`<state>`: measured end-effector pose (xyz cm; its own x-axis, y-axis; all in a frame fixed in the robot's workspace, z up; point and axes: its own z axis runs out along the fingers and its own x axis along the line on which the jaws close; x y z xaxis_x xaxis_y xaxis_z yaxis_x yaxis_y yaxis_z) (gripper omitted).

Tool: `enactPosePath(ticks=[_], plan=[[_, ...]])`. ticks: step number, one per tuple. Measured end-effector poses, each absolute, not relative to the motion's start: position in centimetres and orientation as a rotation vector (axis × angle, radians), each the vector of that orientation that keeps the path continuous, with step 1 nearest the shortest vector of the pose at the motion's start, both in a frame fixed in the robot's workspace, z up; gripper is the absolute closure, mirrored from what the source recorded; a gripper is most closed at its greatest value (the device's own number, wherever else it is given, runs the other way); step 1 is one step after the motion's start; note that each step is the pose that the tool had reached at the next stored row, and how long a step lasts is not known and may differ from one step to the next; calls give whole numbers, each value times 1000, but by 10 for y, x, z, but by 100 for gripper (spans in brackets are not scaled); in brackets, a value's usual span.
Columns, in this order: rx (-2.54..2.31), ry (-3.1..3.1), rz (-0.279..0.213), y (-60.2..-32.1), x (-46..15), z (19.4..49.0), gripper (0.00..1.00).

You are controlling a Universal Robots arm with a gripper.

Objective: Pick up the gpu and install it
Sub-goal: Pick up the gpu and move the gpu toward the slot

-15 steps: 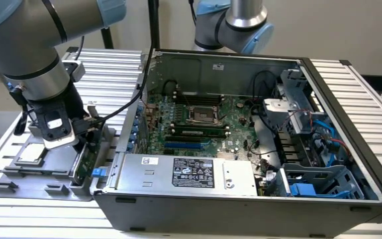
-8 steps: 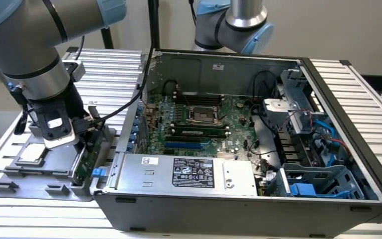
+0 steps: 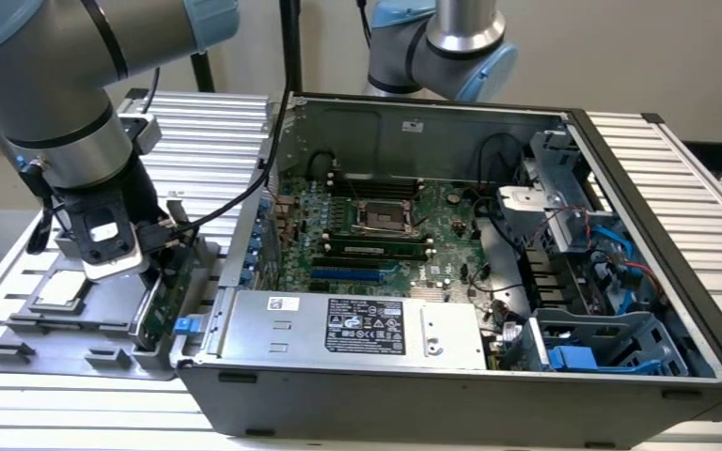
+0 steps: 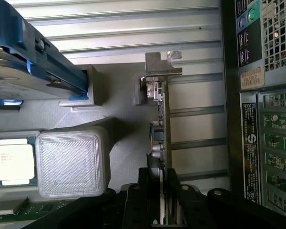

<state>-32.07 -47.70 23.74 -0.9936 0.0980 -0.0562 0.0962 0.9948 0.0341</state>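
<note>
The gpu [image 4: 161, 125] stands on edge in a slot of the grey printed holder [image 4: 109, 109], seen edge-on with its silver bracket [image 4: 162, 64] at the far end. My gripper [image 4: 163, 183] straddles the card's near end, and its black fingers [image 4: 148, 191] are open beside both faces, not yet shut on it. In the exterior view the gpu [image 3: 161, 299] shows its green board upright at the holder's edge beside the computer case, with the gripper [image 3: 148, 263] directly over it. The open case [image 3: 643, 235] shows the motherboard and a blue slot [image 3: 354, 274].
On the holder [image 3: 60, 340] also lie a square silver CPU chip [image 4: 13, 161] and a hard drive with blue rails [image 4: 28, 71]. The case wall [image 4: 231, 119] stands close beside the card. A second arm [image 3: 449, 47] hangs behind the case.
</note>
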Motion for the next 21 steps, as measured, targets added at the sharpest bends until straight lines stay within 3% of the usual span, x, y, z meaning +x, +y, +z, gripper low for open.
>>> enactPosePath(ticks=[21], plan=[[77, 3088, 50, -477, -321, 244, 73]])
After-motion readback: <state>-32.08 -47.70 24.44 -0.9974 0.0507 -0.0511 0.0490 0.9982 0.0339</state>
